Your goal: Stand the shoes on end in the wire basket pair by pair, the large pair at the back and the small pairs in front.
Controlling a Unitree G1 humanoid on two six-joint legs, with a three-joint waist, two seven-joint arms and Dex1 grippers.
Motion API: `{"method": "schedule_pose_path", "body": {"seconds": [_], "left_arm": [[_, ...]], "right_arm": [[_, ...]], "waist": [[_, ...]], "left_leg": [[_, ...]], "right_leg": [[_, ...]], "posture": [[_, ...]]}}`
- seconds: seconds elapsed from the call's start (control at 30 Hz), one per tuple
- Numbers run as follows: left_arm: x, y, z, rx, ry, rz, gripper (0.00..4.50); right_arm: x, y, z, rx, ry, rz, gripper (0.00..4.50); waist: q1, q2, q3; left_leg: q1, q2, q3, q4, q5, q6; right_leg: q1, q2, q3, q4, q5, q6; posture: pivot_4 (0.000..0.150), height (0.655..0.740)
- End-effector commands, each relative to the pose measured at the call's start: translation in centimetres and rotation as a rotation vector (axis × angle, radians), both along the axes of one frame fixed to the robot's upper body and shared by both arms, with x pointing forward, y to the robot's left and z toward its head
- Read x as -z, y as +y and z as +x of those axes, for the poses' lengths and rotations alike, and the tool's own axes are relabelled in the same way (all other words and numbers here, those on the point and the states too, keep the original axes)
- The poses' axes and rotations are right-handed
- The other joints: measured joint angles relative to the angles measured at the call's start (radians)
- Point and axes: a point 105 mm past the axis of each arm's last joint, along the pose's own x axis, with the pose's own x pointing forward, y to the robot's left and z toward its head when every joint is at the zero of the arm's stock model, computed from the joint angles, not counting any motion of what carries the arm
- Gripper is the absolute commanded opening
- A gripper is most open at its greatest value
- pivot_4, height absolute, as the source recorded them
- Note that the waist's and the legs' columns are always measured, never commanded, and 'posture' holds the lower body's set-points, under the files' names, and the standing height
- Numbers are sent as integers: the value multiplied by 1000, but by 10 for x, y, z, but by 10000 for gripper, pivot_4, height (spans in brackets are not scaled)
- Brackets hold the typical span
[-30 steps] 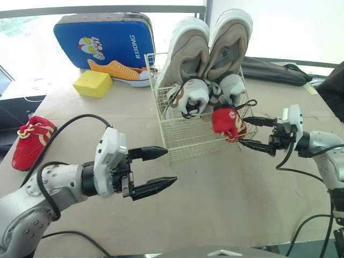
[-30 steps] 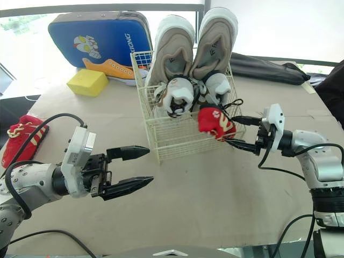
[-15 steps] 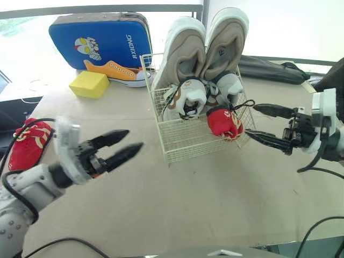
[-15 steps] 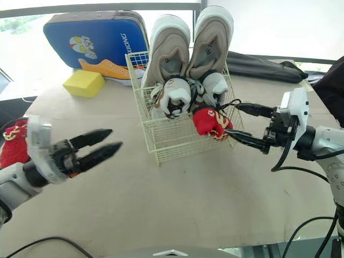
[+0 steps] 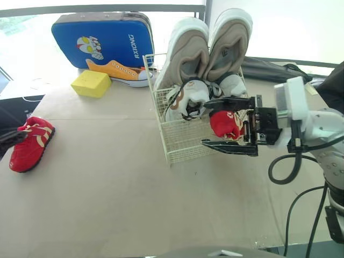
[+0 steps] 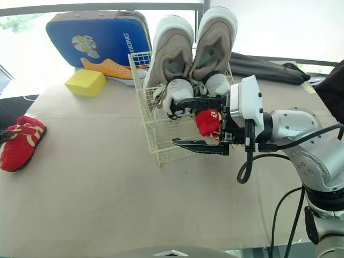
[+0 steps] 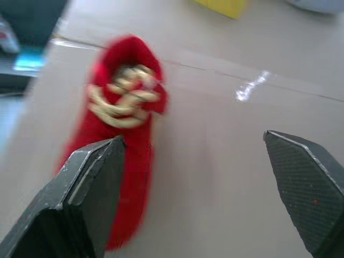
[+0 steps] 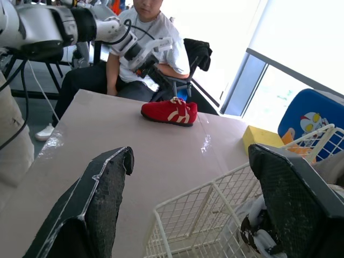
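From the head views, the basket (image 5: 181, 141) stands mid-table. The big shoes (image 5: 185, 54) are on end at its far side, the small white shoes (image 5: 191, 97) stand in front of them, and one red shoe (image 5: 226, 124) sits at the near right corner. The right gripper (image 5: 204, 122) is spread wide and holds nothing, one finger above the white shoes' laces and the other high above the near wall. Neither finger touches wire. A sideways move lower down could hook a lace or the mesh and drag the light basket, toppling the shoes already stood up. Its clear way out is to the right and near side, where the table (image 5: 134, 188) is bare. The second red shoe (image 5: 29, 144) lies alone at the far left, close to the table's left edge. A yellow block (image 5: 92, 83), a blue case (image 5: 102, 40) and an orange shoe (image 5: 115, 72) sit well beyond it.

In the left wrist view, the left gripper (image 7: 192, 141) is wide open and empty, with that second red shoe just ahead beside one finger. The shoe lies along the table edge. A push from the inner side could slide it off, and a grip on the laces alone might let it swing.

In the right wrist view, the basket rim shows between the spread fingers. Open tabletop runs to the far red shoe, and a person (image 8: 145, 37) sits past that edge, so a long reach leftward needs care.
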Motion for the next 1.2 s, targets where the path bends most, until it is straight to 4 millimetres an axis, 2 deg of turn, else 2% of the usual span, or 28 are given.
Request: {"method": "schedule_pose_path", "body": {"seconds": [0.03, 0.13, 0.2, 0.3, 0.33, 0.4, 0.47, 0.5, 0.53, 0.7, 0.73, 0.83, 0.93, 1.03, 1.2], "left_arm": [[8, 18, -7, -57, 95, 54, 45000], [21, 16, -2, -31, 180, 65, 45000], [32, 20, 5, -81, 204, 112, 45000], [59, 20, 8, -108, 295, 146, 45000], [68, 19, 6, -103, 333, 157, 40912], [83, 13, 5, -73, 363, 125, 38797], [94, 8, 4, -62, 365, 93, 29931], [97, 7, 5, -60, 349, 78, 28327], [99, 6, 6, -56, 324, 69, 22665], [79, -1, 15, -4, 157, -32, 4596], [75, -6, 16, 40, 148, -58, 2478], [71, -23, 16, 189, 176, -106, 1869], [60, -62, 22, 359, 181, -211, 1866], [51, -126, 12, 531, 231, -220, 1846], [47, -209, -7, 652, 260, -229, 1707]], "right_arm": [[-6, 0, -5, -7, -38, 17, 35545], [-6, -1, -6, 2, -33, 21, 35545], [-8, -2, -7, 16, -29, 26, 35545], [-9, -4, -9, 42, -24, 27, 35545], [-10, -4, -10, 50, -22, 25, 35994], [-10, -6, -12, 69, -18, 24, 35994], [-10, -8, -13, 88, -11, 24, 35994], [-10, -8, -13, 101, -8, 23, 35994], [-10, -9, -13, 111, -6, 23, 35994], [-8, -10, -13, 137, 0, 24, 35994], [-7, -11, -13, 142, 2, 27, 35994], [-4, -12, -11, 150, 3, 29, 35994], [-1, -14, -9, 154, 3, 27, 35994], [2, -18, -5, 160, 5, 19, 35994], [7, -18, -3, 139, 8, 6, 35994]], "waist": [[-1, -1, 0], [-3, -2, -1], [-3, -2, -1], [-4, -2, -1], [-5, -2, -1], [-5, -2, -1], [-5, 3, -4], [-5, 5, -5], [-5, 7, -7], [-3, 7, -8], [-1, 6, -8], [0, 6, -8], [-2, 6, -8], [-5, 7, -7], [-4, 3, -5]], "left_leg": [[0, 0, 0, 0, 0, 0], [0, 0, -1, 0, 0, 0], [0, 1, -1, 0, 0, 0], [0, 1, -1, 0, 0, 0], [-1, 1, -1, 0, 0, 1], [-1, 1, -1, 0, 0, 1], [-1, 1, 0, 0, 0, 1], [-1, 1, 0, 0, -1, 2], [-1, 1, 1, 0, -1, 2], [-1, 1, 1, 0, -1, 3], [-1, 1, 1, 1, -1, 3], [-3, -1, 0, 2, -1, 4], [-4, -3, 1, 2, -2, 6], [-4, -3, 1, 3, -4, 9], [-4, -3, 1, 3, -8, 6]], "right_leg": [[0, 0, 0, 0, 1, 1], [0, 0, -1, 1, 3, 2], [-1, 0, -1, 1, 4, 0], [-1, 0, -1, 2, 5, 0], [-1, 0, -1, 1, 5, 0], [-1, 0, 0, 1, 5, 0], [-2, -2, 0, 1, 5, 0], [-2, -4, 0, 1, 5, 0], [-2, -7, 0, 1, 4, 1], [-2, -9, -2, 2, 3, 4], [-2, -9, -2, 2, 3, 4], [-2, -8, -4, 2, 4, 2], [-2, -9, -4, 1, 5, 0], [-2, -15, -4, 0, 5, 0], [0, -16, -4, -2, 4, 2]], "posture": [[1500, 7400], [1500, 7400], [1500, 7400], [1500, 7400], [1500, 7400], [1500, 7400], [1500, 7400], [1500, 7400], [1500, 7400], [1500, 7400], [1500, 7400], [1500, 7400], [1500, 7400], [1500, 7400], [1500, 7400]]}}
